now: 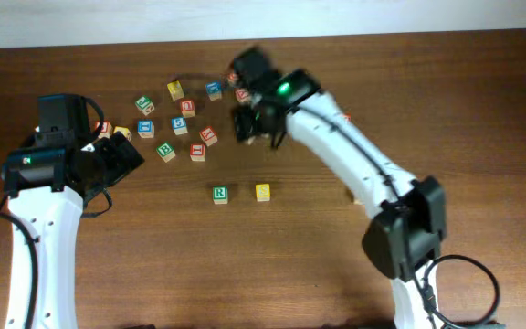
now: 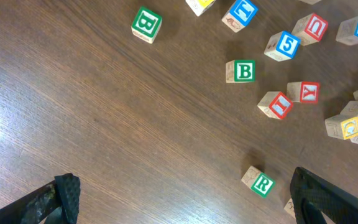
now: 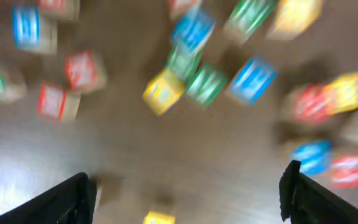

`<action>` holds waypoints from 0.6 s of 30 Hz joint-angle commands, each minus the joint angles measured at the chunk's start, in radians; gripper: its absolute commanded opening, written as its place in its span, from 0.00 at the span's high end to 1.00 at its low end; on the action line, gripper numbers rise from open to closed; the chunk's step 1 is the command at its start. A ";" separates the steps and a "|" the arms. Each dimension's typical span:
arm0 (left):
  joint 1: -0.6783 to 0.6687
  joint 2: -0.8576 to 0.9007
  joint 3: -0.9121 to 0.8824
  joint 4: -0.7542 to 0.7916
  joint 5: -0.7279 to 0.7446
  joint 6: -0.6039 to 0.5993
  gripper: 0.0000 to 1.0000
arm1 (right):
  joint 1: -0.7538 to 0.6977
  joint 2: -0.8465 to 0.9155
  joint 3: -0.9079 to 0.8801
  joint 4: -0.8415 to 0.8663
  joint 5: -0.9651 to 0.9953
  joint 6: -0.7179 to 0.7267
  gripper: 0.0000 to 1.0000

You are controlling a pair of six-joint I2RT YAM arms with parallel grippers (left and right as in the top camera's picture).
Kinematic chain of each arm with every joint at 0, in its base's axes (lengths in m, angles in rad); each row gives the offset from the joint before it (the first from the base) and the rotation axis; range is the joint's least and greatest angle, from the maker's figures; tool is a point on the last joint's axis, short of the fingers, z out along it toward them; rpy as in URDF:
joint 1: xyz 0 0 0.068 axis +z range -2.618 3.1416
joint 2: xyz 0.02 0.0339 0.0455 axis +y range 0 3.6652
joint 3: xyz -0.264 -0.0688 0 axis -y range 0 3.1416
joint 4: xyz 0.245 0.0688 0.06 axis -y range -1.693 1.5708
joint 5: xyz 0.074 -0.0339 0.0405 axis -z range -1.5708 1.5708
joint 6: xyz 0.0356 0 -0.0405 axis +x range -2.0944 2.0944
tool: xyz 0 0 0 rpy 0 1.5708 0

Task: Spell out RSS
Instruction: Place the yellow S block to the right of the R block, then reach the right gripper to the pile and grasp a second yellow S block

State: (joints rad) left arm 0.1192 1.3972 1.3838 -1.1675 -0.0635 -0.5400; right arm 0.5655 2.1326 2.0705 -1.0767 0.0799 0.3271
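While the right gripper (image 3: 190, 196) gapes empty, the R block (image 1: 219, 194) lies well apart.

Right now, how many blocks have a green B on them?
2, in the left wrist view: the upper B block near the top edge, the lower B block mid-frame. Others may be hidden.

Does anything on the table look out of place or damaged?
Nothing looks damaged. Loose blocks lie scattered at mixed angles; the R block and a yellow block sit apart from them, side by side. The right wrist view is blurred.
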 commanded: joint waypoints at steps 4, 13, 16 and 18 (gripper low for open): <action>0.006 -0.003 0.002 -0.001 -0.005 -0.008 0.01 | -0.203 0.039 0.013 0.334 0.056 -0.111 0.05; 0.005 -0.003 0.002 -0.001 -0.005 -0.008 0.01 | -0.241 0.280 0.013 0.524 0.070 -0.200 0.28; 0.005 -0.003 0.002 -0.002 -0.005 -0.008 0.01 | -0.241 0.316 0.009 0.521 0.058 -0.199 0.29; 0.005 -0.003 0.002 -0.001 -0.005 -0.008 0.01 | -0.240 0.336 0.009 0.520 0.024 -0.196 0.29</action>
State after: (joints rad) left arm 0.1192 1.3972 1.3838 -1.1671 -0.0635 -0.5400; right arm 0.3279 2.4321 2.0792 -0.5560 0.1402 0.1310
